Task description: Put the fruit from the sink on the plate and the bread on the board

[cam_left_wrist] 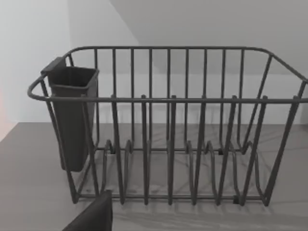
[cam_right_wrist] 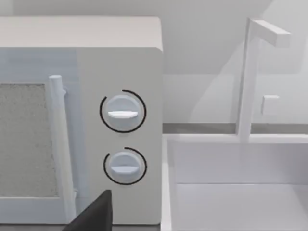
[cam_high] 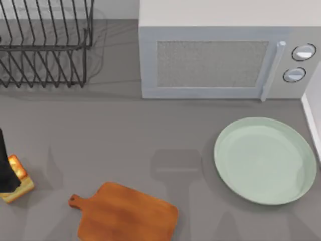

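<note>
Neither item placed yet.
Toast chunk (cam_high: 17, 179) lies left of the cutting board (cam_high: 128, 213); green plate (cam_high: 265, 159) empty; finger states unreadable.

Rendered kitchen counter. Microwave (cam_high: 225, 63), wire dish rack (cam_high: 45, 45), sink (cam_right_wrist: 240, 192) with faucet (cam_right_wrist: 250, 72). Cutting board (cam_high: 128, 213) out too

A dark part of the left arm (cam_high: 5, 165) is seen at the top view's left edge (low down, partly cut off).
</note>
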`<state>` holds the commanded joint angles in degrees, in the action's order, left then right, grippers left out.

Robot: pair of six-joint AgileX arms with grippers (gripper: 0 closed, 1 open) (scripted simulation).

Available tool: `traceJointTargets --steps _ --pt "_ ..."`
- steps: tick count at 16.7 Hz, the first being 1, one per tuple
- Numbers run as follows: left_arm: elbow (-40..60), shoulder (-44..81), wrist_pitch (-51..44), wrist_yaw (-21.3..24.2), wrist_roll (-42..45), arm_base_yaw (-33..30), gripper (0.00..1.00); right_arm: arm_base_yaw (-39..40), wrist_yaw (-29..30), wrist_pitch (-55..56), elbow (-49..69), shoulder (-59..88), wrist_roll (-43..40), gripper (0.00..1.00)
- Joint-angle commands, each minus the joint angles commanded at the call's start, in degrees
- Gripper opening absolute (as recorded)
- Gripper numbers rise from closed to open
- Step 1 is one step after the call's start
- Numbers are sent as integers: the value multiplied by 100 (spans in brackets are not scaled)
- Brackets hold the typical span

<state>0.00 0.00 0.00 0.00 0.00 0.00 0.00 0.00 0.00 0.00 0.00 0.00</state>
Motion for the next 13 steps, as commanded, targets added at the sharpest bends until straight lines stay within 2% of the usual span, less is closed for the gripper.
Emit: traceJointTargets --steps 8,13 --pt "0 0 0 0 0 0 100 -7 0 -27 43 53 -7 100" --pt "0 0 0 0 0 0 100 -155 3 -574 906 1127 -146 100"
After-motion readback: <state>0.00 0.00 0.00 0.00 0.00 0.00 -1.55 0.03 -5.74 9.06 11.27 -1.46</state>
